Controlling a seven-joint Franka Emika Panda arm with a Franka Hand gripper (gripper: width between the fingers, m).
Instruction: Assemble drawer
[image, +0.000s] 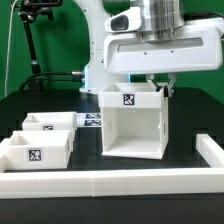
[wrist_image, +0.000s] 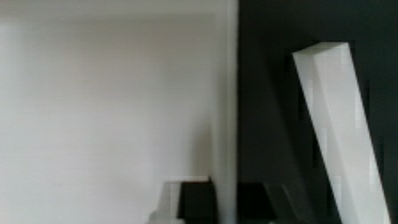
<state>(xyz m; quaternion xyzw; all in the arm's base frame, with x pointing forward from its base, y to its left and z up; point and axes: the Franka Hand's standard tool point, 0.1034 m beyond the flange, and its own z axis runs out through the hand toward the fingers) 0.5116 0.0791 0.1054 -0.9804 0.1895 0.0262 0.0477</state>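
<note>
The white drawer casing (image: 135, 125) stands upright mid-table, its open front facing the camera and a tag on its top front. My gripper (image: 160, 88) sits at the casing's top front corner, on the exterior view's right. In the wrist view the casing fills half the picture. My gripper (wrist_image: 235, 205) straddles the casing's thin edge, one dark finger (wrist_image: 199, 203) on each side, closed on it. Two shallow trays (image: 50, 122) (image: 35, 152) lie on the exterior view's left, each with a tag.
The long low white wall (image: 110, 182) runs along the table's front and up the exterior view's right side; it also shows in the wrist view (wrist_image: 338, 130). The marker board (image: 92, 121) lies between the far tray and the casing. A camera stand stands at the back left.
</note>
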